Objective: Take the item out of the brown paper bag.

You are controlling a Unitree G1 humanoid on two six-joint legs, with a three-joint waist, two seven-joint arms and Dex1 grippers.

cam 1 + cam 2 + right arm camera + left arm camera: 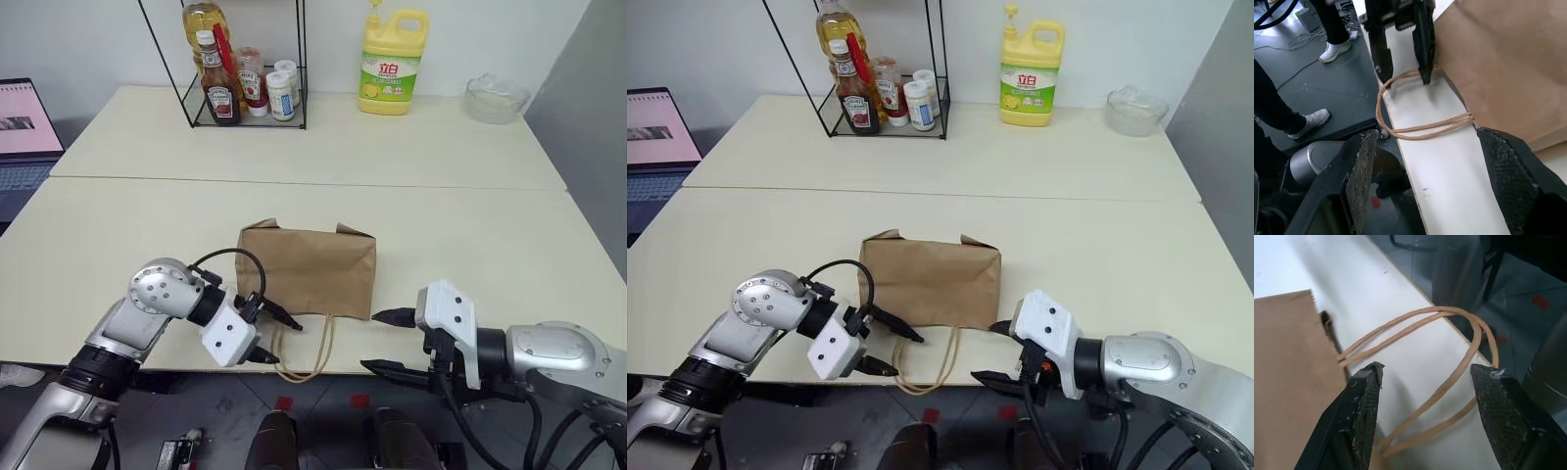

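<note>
The bag (pixel 309 269) lies flat near the desk's (pixel 490 255) front edge, its mouth toward the robot and its cord handles (pixel 309 352) looping out over that edge; the item cannot be seen. The left hand (pixel 272 336) hangs open at the bag's near left corner, its fingers straddling the handles. The right hand (pixel 387 341) hangs open at the near right corner, close to the bag.
</note>
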